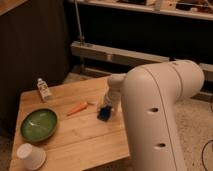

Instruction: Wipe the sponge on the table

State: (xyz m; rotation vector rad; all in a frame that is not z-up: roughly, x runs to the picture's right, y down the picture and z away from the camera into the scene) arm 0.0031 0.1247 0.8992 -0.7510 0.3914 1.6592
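In the foreground on the right, the robot's white arm point(155, 115) fills much of the view, its thick rounded housing reaching down toward the far right part of the surface point(85, 137). This is a low table with a light wooden plank top, set in front of a dark wall and a metal rail. At its left side stands a round green bowl point(39, 125), with nothing visible inside. Near the front left corner, just beside the bowl, a white cup point(31, 156) rests upside down. Toward the back left edge a small bottle point(44, 90) with a pale label stands upright, well apart from the rest. An orange carrot point(77, 108) lies near the middle of the planks, between the bowl and the arm. Just right of the carrot, and not touching it, the dark blue sponge point(104, 114) sits on the wood near the right edge. The tool point(106, 107) comes down onto it from above and is still open at the sponge, not yet grasping it.
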